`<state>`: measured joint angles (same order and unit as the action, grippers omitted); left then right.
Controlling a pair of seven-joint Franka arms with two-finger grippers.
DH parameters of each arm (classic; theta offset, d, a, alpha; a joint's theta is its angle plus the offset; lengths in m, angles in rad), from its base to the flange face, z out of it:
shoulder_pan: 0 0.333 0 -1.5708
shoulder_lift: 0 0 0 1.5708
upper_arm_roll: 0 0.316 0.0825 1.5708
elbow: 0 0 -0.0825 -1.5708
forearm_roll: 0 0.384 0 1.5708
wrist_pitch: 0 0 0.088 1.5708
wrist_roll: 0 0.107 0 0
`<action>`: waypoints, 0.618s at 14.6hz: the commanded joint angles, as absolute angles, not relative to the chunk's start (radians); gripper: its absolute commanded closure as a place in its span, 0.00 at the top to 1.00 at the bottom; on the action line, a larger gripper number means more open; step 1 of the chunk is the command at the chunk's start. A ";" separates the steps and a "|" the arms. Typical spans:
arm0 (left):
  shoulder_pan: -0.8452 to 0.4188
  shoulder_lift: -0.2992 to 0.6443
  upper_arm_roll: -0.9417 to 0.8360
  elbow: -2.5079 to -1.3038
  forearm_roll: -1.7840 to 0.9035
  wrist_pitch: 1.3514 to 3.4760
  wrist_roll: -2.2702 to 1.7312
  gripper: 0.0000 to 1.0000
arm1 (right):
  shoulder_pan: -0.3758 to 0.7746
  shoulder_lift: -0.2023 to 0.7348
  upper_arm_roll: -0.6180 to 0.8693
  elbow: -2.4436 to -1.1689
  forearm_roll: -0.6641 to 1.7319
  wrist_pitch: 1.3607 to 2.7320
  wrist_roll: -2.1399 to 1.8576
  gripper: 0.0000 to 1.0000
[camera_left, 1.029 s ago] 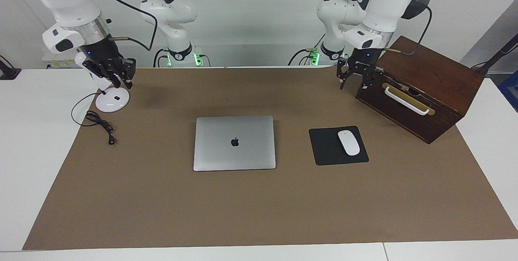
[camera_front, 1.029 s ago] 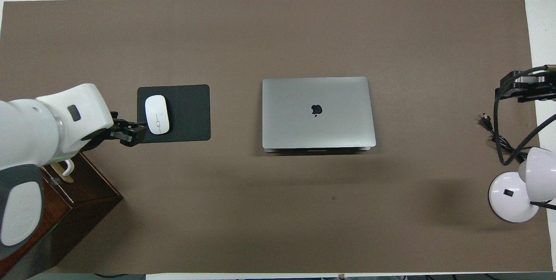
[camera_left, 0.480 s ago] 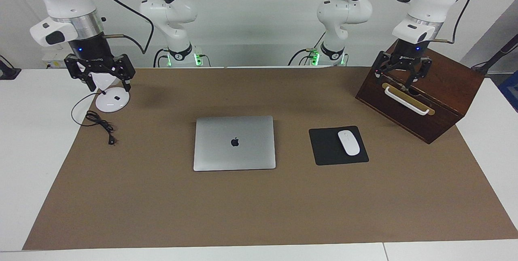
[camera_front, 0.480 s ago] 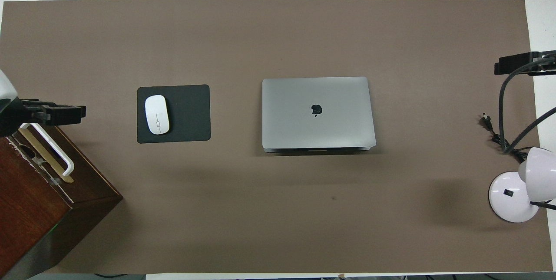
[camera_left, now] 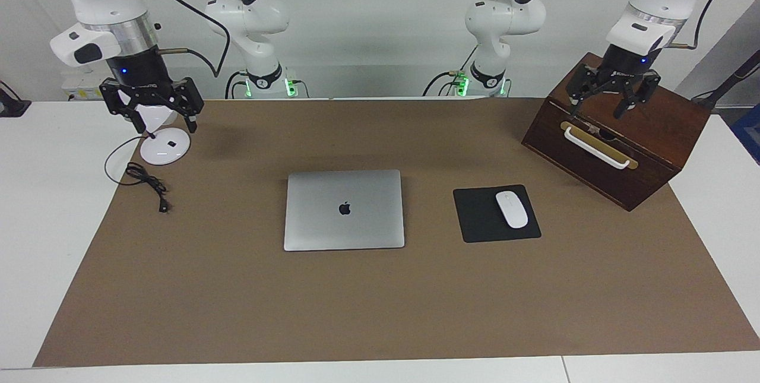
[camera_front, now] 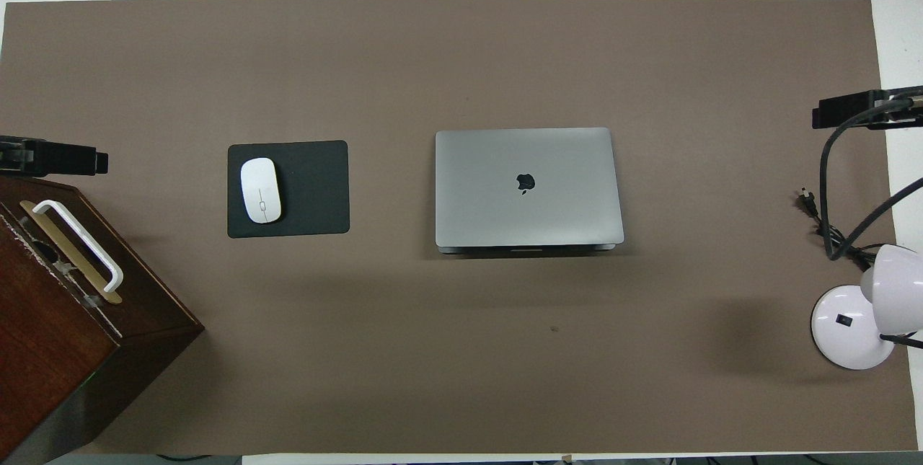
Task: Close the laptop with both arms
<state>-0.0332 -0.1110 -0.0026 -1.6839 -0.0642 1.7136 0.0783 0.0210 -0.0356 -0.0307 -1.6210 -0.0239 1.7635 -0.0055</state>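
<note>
While the laptop (camera_left: 344,209) is lying flat and shut in the middle of the brown mat (camera_left: 237,306), both arms are waiting up high. The left gripper (camera_left: 609,101) is hanging over the wooden box (camera_left: 641,133), fingers spread, holding nothing. The right gripper (camera_left: 151,111) is hanging over the white lamp (camera_left: 160,144), open and holding nothing too.

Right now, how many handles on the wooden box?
1. A single white handle on a brass-coloured plate runs across the wooden box's sloped front, at the left arm's end of the table, under the left end effector. Its other faces are not all visible.
</note>
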 commanded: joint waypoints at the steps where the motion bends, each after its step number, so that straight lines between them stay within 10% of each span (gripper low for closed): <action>1: -0.021 -0.052 -0.011 -1.576 -0.063 1.619 0.014 1.00 | 0.014 -0.055 -0.032 -1.634 -0.026 1.746 -0.026 1.00; 9: -0.025 -0.049 -0.008 -1.560 -0.025 1.506 -0.015 1.00 | 0.011 -0.064 -0.031 -1.621 -0.026 1.643 -0.025 1.00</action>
<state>-0.0327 -0.0593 0.0000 -1.5886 -0.0435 1.5357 -0.0001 0.0191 -0.0533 -0.0372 -1.6205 -0.0239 1.6603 -0.0055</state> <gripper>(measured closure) 0.000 0.000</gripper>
